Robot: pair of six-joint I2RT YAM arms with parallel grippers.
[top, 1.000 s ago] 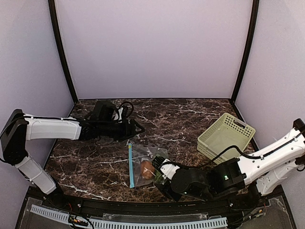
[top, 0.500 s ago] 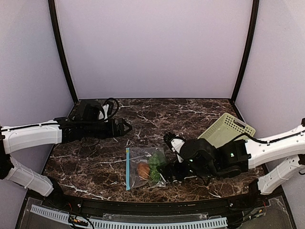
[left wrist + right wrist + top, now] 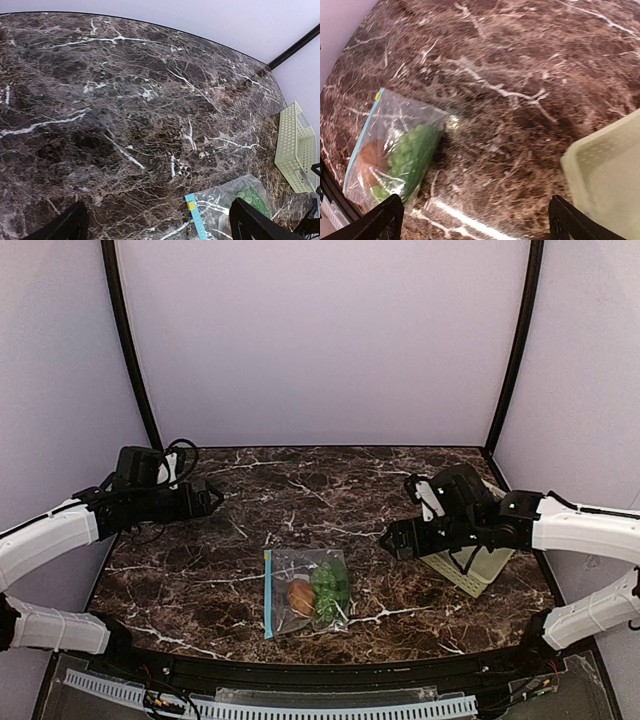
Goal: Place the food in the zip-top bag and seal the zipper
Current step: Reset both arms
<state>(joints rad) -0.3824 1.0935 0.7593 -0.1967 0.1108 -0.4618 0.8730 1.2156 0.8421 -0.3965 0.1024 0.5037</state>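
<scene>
**Operator:** Report the position of the zip-top bag.

**Technician:** The zip-top bag [image 3: 306, 580] lies flat on the desk [image 3: 300, 490]. It is nearer the front edge than either set of jaws, it sits between them, and it touches neither.

**Operator:** Contents?

**Technician:** Both food items are inside. The brown-orange oval [image 3: 300, 597] sits just beside the zipper [image 3: 268, 592], on the side toward the left jaws. The green vegetable [image 3: 327, 590] touches the oval, on the side toward the right jaws. Whether the zipper is pressed shut cannot be determined.

**Operator:** Jaw state?

**Technician:** The left jaws are spread wide with nothing between them, above bare desk and well apart from the bag. The right jaws are also spread wide and empty, above the desk and apart from the bag.

**Operator:** Farther back?

**Technician:** The pale green basket [image 3: 292, 150] lies just beside the right jaws, on the side away from the bag, partly under the right arm.
</scene>
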